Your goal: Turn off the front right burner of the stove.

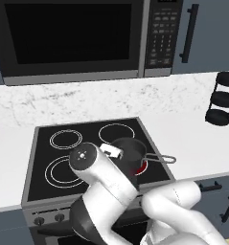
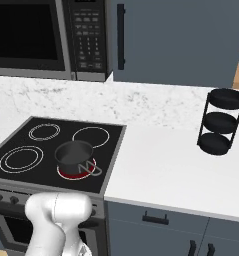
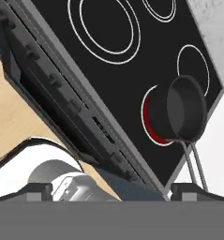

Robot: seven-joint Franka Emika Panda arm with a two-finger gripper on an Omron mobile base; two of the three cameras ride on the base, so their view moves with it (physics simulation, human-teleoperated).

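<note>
The stove is a black glass cooktop with four white-ringed zones. The front right burner glows red under a dark pot with a wire handle. Several dark knobs line the grey front panel. My gripper hangs open above and in front of the stove, nothing between its fingertips, well short of the knobs. My arm hides the right part of the panel in the left base view.
A black microwave hangs over the stove. A black three-tier rack stands on the white counter to the right. Blue-grey cabinets sit above and below. Wooden floor lies in front of the stove.
</note>
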